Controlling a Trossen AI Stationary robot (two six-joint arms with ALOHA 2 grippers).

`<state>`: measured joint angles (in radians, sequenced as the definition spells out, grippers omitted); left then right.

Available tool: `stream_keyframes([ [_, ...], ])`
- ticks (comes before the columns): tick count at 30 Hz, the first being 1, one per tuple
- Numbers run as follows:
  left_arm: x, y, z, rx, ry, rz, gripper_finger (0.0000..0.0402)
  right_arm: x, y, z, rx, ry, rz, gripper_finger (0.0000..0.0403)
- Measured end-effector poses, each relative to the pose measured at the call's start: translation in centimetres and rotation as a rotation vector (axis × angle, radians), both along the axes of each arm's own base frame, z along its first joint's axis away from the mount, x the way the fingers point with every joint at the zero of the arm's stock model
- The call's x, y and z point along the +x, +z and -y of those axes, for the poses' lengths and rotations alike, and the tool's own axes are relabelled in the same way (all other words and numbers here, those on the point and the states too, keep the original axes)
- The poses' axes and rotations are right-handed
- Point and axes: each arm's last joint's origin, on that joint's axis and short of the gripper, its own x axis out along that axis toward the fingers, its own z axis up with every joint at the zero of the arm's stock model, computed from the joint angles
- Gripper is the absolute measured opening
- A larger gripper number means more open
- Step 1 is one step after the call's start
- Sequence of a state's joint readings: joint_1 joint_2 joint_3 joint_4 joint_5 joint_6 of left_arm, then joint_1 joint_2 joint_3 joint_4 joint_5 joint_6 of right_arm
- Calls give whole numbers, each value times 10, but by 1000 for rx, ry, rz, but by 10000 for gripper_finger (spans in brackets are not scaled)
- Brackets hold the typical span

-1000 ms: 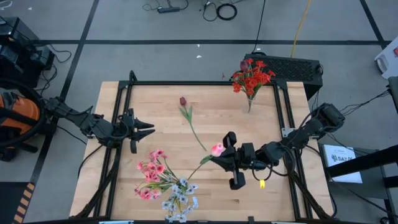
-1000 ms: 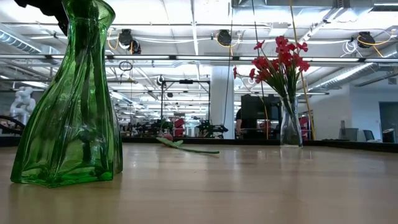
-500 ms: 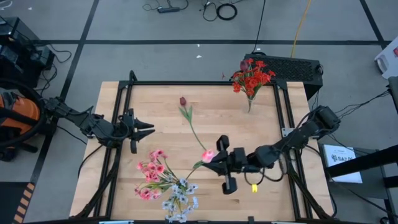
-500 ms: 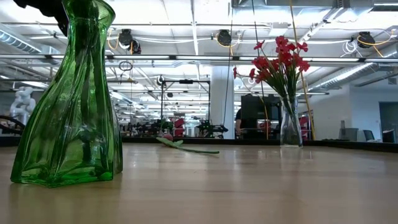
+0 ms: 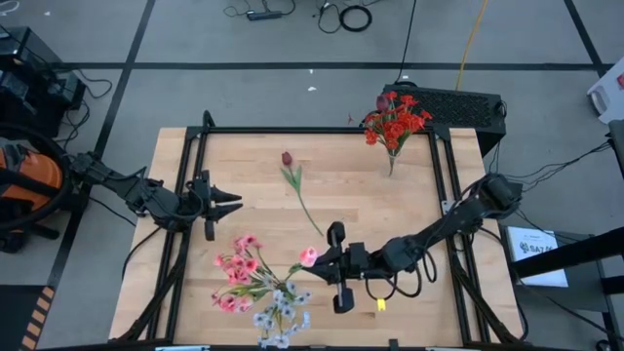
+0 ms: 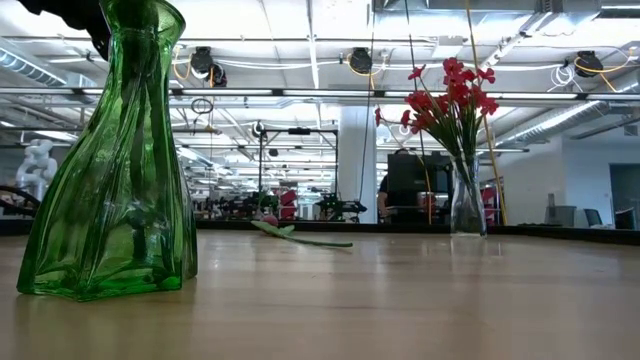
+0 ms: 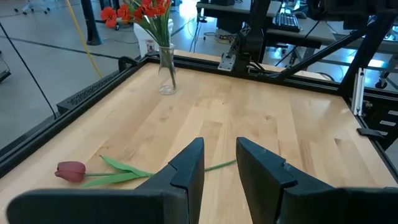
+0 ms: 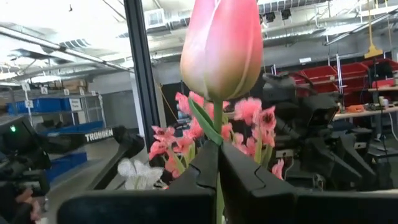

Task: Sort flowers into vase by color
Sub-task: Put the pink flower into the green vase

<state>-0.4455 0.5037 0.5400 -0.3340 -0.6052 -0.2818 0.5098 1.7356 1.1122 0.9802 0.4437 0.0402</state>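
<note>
My right gripper is shut on a pink tulip whose bud stands beside the bunch of pink and whitish flowers in the green vase. In the right wrist view the bud rises above the shut fingers. A dark maroon tulip lies flat on the table, its stem running toward the middle. Red flowers stand in a clear vase at the far right. My left gripper waits open at the table's left. My right gripper pinches the pink tulip's green stem just below the bud, between its two fingers. It comes from the table's right side. The tulip is lifted clear of the table; its stem runs on toward the bunch in the green vase.
A dark frame borders the wooden table. The clear vase with red flowers stands near the far right corner. The maroon tulip lies across the middle, in front of my left gripper.
My right gripper has moved toward the table's left and a little toward its near edge, carrying the pink tulip closer to the bunch in the green vase. It has stayed shut on the stem.
</note>
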Motion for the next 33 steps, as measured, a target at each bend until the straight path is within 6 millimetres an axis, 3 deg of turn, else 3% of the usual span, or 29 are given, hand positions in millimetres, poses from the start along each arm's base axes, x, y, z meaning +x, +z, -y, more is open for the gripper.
stream_keyframes([
  [11,0,0,0,-2,0,3,100,15,-34,2,48,11,-189,0],
  [19,0,0,0,-3,0,4,100,8,-18,5,48,15,-154,0],
  [33,0,0,0,-2,0,3,100,12,-34,9,17,-4,-313,0],
])
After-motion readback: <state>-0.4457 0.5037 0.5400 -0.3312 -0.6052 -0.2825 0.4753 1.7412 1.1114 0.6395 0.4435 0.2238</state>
